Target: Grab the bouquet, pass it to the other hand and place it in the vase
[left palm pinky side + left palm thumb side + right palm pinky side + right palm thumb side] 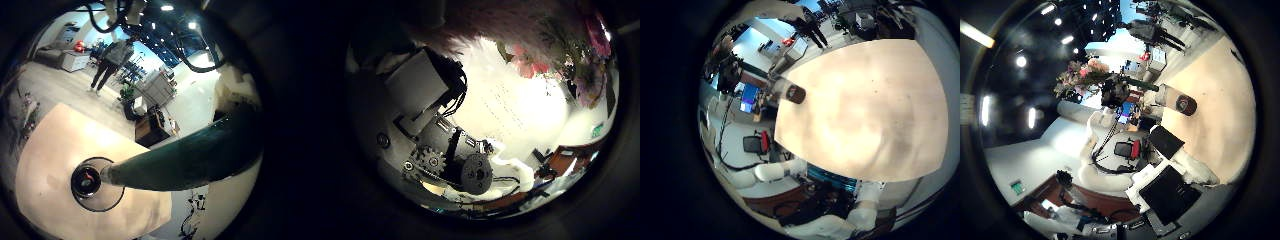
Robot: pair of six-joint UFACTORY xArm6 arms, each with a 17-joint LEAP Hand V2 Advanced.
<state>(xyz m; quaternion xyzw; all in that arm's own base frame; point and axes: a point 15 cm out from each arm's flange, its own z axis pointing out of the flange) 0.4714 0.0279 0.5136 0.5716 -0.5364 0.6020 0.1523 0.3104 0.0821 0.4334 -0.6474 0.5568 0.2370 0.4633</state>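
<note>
Left hand grips bouquet; stem tip hangs just above vase mouth on counter. Centre stem, lower straight. Right hand state: cannot tell.

Pale table carries 1 vase, apparently glass.

Bouquet stem points down toward vase.

Bouquet — pink blooms, dark green stem wrap — pale table.
</note>
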